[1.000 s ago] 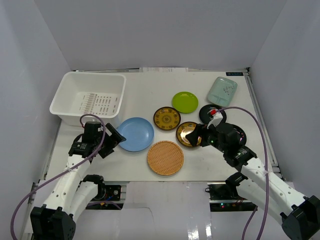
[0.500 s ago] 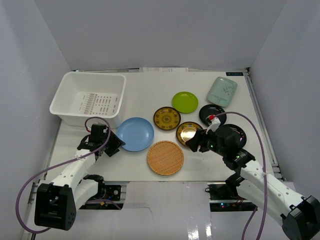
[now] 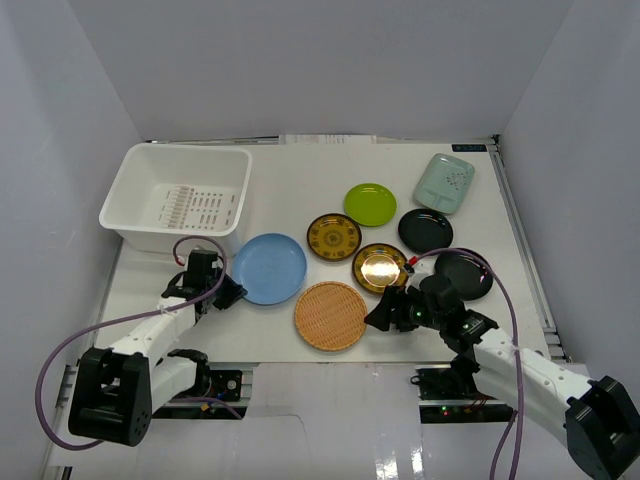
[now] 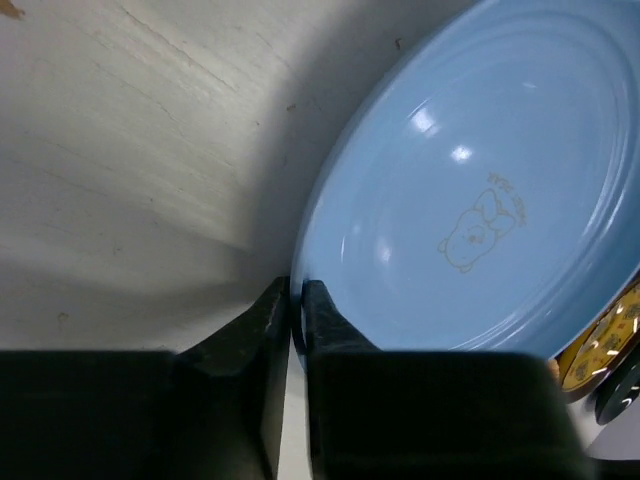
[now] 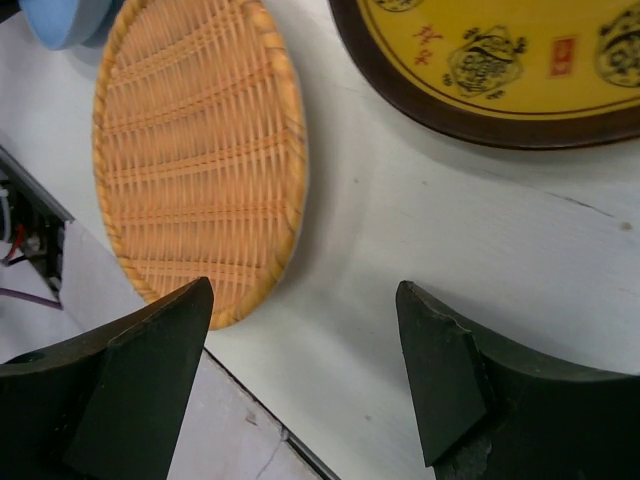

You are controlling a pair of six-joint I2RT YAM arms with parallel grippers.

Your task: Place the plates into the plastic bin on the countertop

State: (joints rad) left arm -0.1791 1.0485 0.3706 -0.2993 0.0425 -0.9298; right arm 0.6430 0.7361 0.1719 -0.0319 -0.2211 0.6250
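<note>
At lower left: light blue plate clamped at rim by left gripper; judged stiff, light, slick. Right gripper splayed, empty.

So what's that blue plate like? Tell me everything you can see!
The blue plate is round, light blue and shiny, probably plastic, and shallow with a raised rim. A tiny bear outline with small lettering is drawn in its middle. It lies right side up on the white countertop, near the white bin, with the woven plate close beside it. The left gripper's fingers pinch its rim at the edge nearest the left arm.
</note>
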